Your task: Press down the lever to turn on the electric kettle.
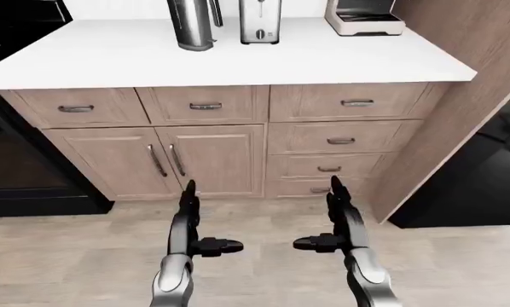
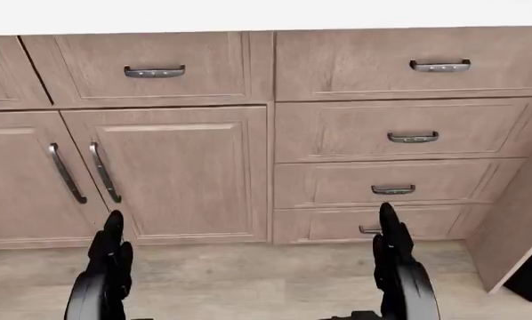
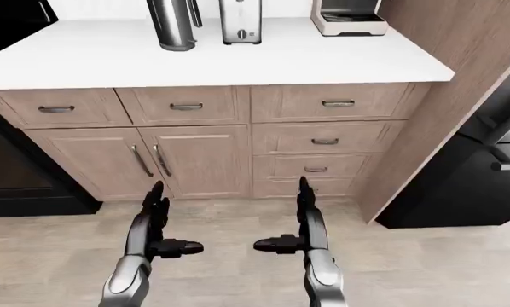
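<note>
The electric kettle [image 1: 192, 24] is a steel cylinder on the white counter [image 1: 135, 61], at the top of the left-eye view, cut off by the frame's top edge. Its lever does not show. It also shows in the right-eye view [image 3: 171, 24]. My left hand [image 1: 191, 214] and right hand [image 1: 336, 211] are both low, over the floor and well short of the cabinets, fingers straight and open, thumbs pointing inward. Both are empty. In the head view the fingers and part of the backs of the left hand [image 2: 113, 250] and right hand [image 2: 390, 243] show.
A steel toaster [image 1: 260, 22] stands right of the kettle and a white appliance [image 1: 363, 17] further right. Wooden drawers and doors [image 1: 208, 157] are below the counter. A black oven [image 1: 16, 153] is at left, a wood panel [image 1: 468, 102] and dark appliance [image 1: 485, 179] at right.
</note>
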